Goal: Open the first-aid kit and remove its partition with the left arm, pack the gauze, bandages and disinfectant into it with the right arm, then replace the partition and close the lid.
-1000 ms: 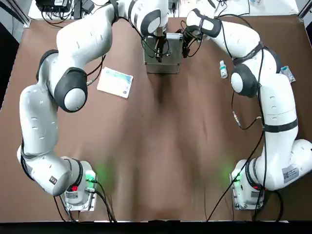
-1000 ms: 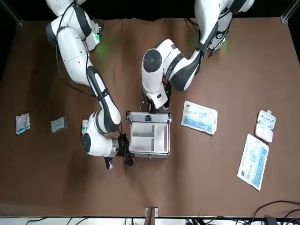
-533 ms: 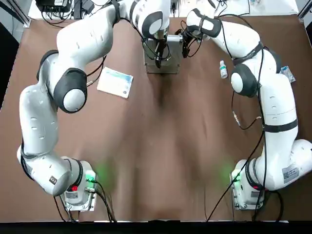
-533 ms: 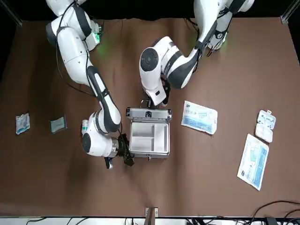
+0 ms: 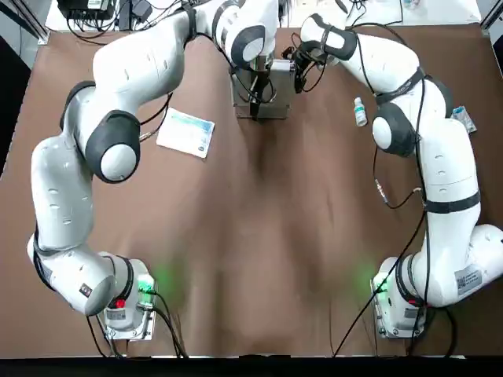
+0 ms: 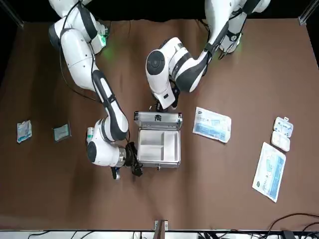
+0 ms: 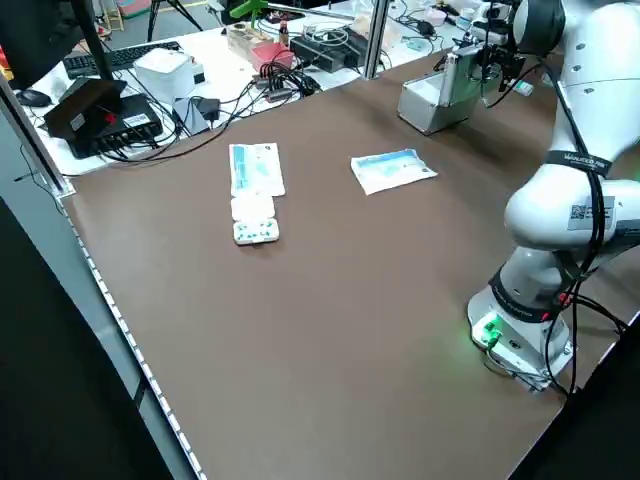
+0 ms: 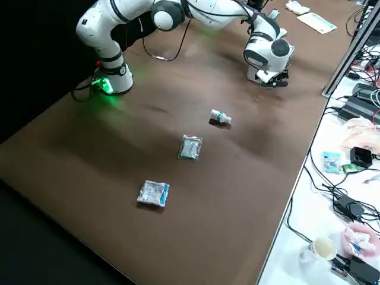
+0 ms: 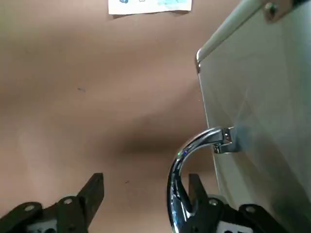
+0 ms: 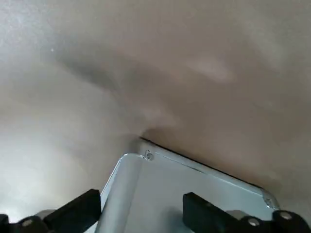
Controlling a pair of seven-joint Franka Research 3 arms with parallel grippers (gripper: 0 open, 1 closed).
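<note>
The silver first-aid kit [image 6: 158,165] stands open at the far middle of the table. Its lid [image 6: 169,119] is raised, with the cream-white partition [image 6: 149,144] lying inside the case. My left gripper [image 6: 163,105] hovers open just behind the lid; in the left wrist view the wire handle [image 9: 189,150] curves close to one finger. My right gripper [image 6: 130,164] is open, its fingers astride the case's corner [image 10: 146,170]. The disinfectant [image 5: 360,111] lies on the table near the right arm. Two small packets [image 8: 191,146] [image 8: 154,193], gauze and bandages, lie farther out.
A blue-printed white packet [image 6: 212,124] lies beside the case on the left arm's side. Farther out are a long pale packet [image 6: 269,172] and a small white pill box [image 6: 282,133]. Cables and equipment crowd the benches beyond the table's edges [image 7: 100,110].
The left gripper has drawn back a little toward the arm bases, and the lid has tipped further open. The right gripper has stayed at the case's corner.
</note>
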